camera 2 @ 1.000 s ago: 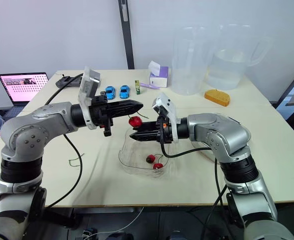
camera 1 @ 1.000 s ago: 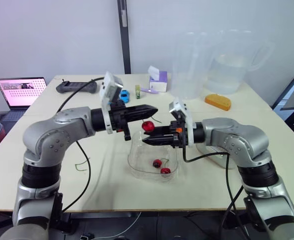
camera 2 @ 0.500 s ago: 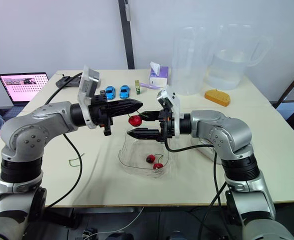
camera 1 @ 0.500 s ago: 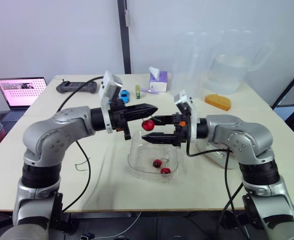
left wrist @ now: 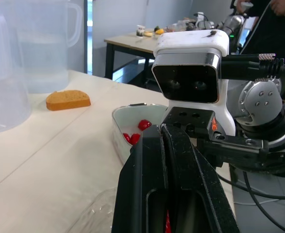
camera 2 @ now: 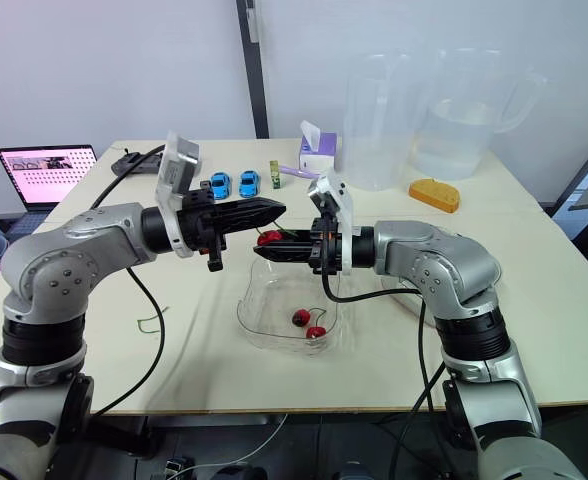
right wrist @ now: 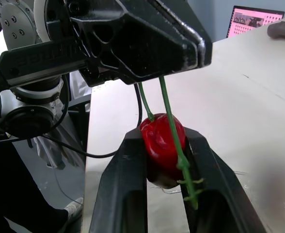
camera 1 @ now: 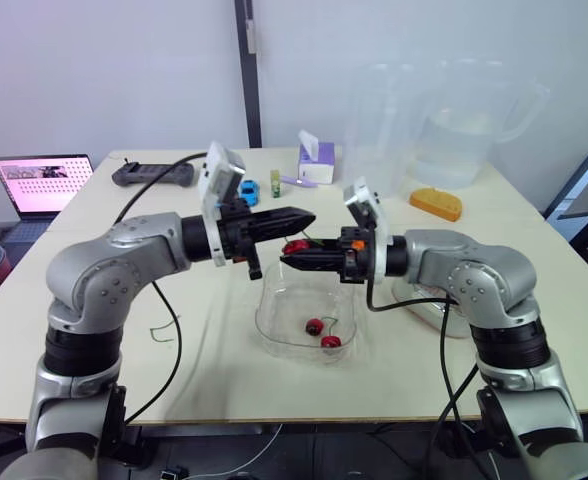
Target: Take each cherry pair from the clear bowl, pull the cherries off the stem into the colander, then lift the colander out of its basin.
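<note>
Since half a second ago the right gripper (camera 1: 286,258) has come up from under the fruit, and its jaws, spread wide then, are now clamped on the cherry (right wrist: 161,143), one finger on each flank. The left gripper (camera 1: 308,216) has not shifted. It is pinched shut on the top of the green stem (right wrist: 167,109), just above the right gripper's tips. A second strand of stem runs down across the cherry's face, and it has small stubs near its end.

All this hangs in the air above the far rim of the clear bowl (camera 1: 266,325), which stands near the front edge of the table (camera 1: 224,385), about midway along it. One cherry pair (camera 1: 322,333) lies in the bowl's bottom. The white colander (left wrist: 118,116) sits just beside the bowl, toward the table's right edge, partly behind the right forearm. A few red cherries (left wrist: 143,124) are already in it.

The step in hand is the pull itself. To do it well:
- The left gripper should hold firm and still.
- The right should draw straight away along the line of the stem, not sideways, so the stem parts at the fruit.
- The squeeze should be only enough to keep hold, since the fruit looks soft enough to bruise.
- The cherry is over the bowl, not the colander, so the right arm must carry it across toward the right edge before letting go.
</note>
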Robot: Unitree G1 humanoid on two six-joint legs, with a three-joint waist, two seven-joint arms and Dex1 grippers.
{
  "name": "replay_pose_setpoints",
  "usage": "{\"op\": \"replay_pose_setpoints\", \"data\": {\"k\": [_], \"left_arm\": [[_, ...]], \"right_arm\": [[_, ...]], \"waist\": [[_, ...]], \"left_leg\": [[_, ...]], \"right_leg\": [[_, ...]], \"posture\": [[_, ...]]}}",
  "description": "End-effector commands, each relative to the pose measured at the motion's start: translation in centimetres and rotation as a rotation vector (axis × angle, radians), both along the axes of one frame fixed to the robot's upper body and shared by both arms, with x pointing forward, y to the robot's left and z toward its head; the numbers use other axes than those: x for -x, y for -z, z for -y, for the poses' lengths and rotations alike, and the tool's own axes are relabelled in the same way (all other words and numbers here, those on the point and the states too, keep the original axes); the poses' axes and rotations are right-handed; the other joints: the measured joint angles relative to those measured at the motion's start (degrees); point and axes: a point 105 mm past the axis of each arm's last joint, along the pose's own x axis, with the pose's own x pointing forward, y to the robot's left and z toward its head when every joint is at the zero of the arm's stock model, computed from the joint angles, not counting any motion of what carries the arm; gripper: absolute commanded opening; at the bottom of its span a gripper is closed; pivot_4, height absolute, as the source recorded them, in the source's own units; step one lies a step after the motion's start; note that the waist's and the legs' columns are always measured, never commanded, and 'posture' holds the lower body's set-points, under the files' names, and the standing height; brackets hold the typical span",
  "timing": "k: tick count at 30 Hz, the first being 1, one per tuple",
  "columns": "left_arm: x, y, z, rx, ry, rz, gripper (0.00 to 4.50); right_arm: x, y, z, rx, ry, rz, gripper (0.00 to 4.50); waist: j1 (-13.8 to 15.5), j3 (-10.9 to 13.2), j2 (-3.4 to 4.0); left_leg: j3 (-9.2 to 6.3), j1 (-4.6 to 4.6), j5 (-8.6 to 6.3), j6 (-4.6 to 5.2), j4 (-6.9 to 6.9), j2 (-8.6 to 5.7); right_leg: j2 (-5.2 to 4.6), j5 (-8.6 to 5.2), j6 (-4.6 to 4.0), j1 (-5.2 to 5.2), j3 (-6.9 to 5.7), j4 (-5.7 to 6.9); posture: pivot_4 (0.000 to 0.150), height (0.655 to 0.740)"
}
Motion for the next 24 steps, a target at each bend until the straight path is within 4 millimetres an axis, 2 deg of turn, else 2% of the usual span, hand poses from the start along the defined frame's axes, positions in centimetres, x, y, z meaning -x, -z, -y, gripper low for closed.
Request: {"op": "replay_pose_setpoints", "data": {"k": [1,4,9,13,21,24], "left_arm": [[0.5,-1.0,0.0,0.013,0.004,0.052,0.00],[0.4,-1.0,0.0,0.012,0.002,0.053,0.00],[0.4,-1.0,0.0,0.013,0.001,0.056,0.00],[0.4,-1.1,0.0,0.018,0.011,0.054,0.00],[0.4,-1.0,-0.2,0.012,0.010,0.055,0.00],[0.4,-1.0,-0.2,0.012,0.004,0.056,0.00]], "right_arm": [[0.3,-1.4,-0.1,-0.018,-0.018,0.060,0.43],[0.3,-0.8,0.0,0.005,-0.019,0.052,0.43],[0.3,1.8,0.4,0.125,-0.005,0.012,0.43],[0.1,2.8,0.9,0.158,0.013,0.005,0.43],[0.4,2.0,2.2,0.129,0.027,-0.006,0.43],[0.1,0.9,3.9,0.136,0.067,0.020,0.43]], "waist": [[0.0,0.0,0.00],[0.0,0.0,0.00],[0.0,0.0,0.00],[0.0,0.0,0.00],[0.1,0.0,0.00],[0.1,0.0,0.00]], "left_leg": [[0.00,0.00,0.00,0.00,0.00,0.00],[0.00,0.00,0.00,0.00,0.00,0.00],[0.00,0.00,0.00,0.00,0.00,0.00],[0.00,0.00,0.00,0.00,0.00,-0.01],[0.00,0.00,0.00,0.00,0.00,0.00],[0.00,0.00,0.00,0.00,0.00,0.00]], "right_leg": [[0.00,0.00,0.00,0.00,0.00,0.00],[0.00,0.00,0.00,0.00,0.00,0.00],[0.00,0.00,0.00,0.00,0.00,0.00],[0.00,0.00,0.00,0.01,0.00,-0.01],[0.00,0.00,0.00,0.01,0.00,-0.01],[0.00,0.00,0.00,0.01,0.00,-0.02]], "posture": [[0.150,0.7371],[0.150,0.7371],[0.150,0.7371],[0.150,0.7371],[0.150,0.7371],[0.150,0.7371]]}}
